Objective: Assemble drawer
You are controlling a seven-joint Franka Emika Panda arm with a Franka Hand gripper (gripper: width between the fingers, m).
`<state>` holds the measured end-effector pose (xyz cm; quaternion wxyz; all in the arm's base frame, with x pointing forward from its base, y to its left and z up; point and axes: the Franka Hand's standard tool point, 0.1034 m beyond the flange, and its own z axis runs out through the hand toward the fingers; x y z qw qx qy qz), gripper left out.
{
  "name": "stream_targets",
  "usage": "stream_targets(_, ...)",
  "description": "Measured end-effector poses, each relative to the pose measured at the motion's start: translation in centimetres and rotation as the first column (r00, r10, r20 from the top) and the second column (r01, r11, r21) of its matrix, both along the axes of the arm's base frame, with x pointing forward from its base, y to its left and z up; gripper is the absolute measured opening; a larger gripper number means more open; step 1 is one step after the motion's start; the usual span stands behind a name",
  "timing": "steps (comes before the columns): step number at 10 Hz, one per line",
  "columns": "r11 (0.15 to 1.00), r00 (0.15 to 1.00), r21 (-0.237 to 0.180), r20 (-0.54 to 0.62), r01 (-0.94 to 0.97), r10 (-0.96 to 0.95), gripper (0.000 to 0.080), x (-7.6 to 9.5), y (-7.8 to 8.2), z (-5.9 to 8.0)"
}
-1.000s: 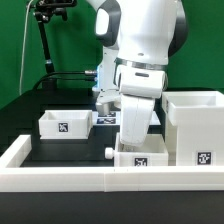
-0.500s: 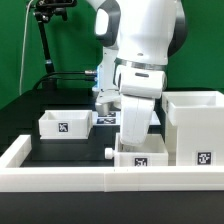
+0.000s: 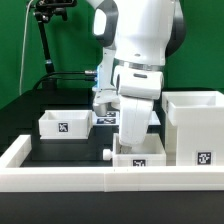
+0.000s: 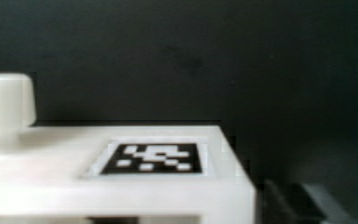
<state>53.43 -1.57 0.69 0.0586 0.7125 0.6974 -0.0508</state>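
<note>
A small white tray with a tag and a white knob sits just behind the front wall. My gripper is lowered right over it, with the fingertips hidden behind it. In the wrist view the tray fills the near field, with its tag and white knob. One dark finger shows apart from the tray's edge, so the jaws look open. A second tray lies at the exterior view's left. The tall housing stands at the right.
A long low white border wall runs along the front and up the left side. The marker board lies behind the arm. A black camera stand rises at the back left.
The arm has shifted very slightly toward the exterior view's left. The knobbed tray has shifted slightly left too; the other tray and the housing have not moved.
</note>
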Motion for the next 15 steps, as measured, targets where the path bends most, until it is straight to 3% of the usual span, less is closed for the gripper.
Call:
stream_targets(1, 1.0, 1.0, 0.0, 0.0, 0.0, 0.0, 0.0484, 0.0, 0.0, 0.0)
stream_targets(2, 1.0, 1.0, 0.0, 0.0, 0.0, 0.0, 0.0593, 0.0, 0.0, 0.0)
stream_targets(6, 0.999, 0.999, 0.013, -0.016, -0.043, 0.043, 0.0647, 0.1, -0.2, 0.0)
stream_targets(10, 0.988, 0.997, 0.139, -0.027, -0.07, 0.074, 0.0649, 0.1, -2.4, 0.2)
stream_targets(12, 0.982, 0.997, 0.177, -0.031, -0.061, 0.067, 0.0649, 0.3, -2.8, 0.1)
stream_targets(15, 0.981, 0.997, 0.186, -0.033, -0.061, 0.068, 0.0649, 0.3, -2.4, -0.1)
